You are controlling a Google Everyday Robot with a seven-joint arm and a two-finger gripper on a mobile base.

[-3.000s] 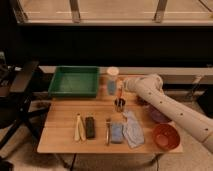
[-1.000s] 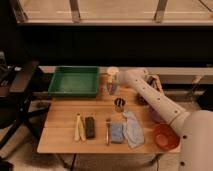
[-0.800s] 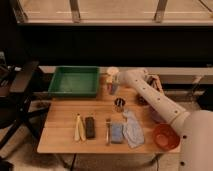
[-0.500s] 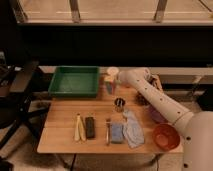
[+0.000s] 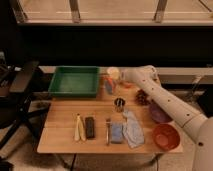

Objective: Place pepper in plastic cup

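- Now the jaws [image 5: 111, 80] hang at the back edge of the worktop [image 5: 65, 117], just over the plastic cup [image 5: 109, 86]; a few seconds ago they stood lower and nearer the middle, by the small dark metal cup [image 5: 119, 104].
- Whether they are wide or narrow I cannot tell, and the pepper itself cannot be made out; there is a reddish streak at the pale-blue cup, but what it is I cannot tell.
- Over the last second the arm [image 5: 160, 97] has shifted a short way across, but which step is in hand I cannot tell.
- Just behind the plastic cup stands the whitish-pink cup [image 5: 114, 73], close enough to be knocked on withdrawal.
- Left of both, at the back left corner, sits the green tray [image 5: 74, 81].
- Along the front edge lie a blue cloth [image 5: 131, 129] and an orange bowl [image 5: 165, 136] toward the right corner.
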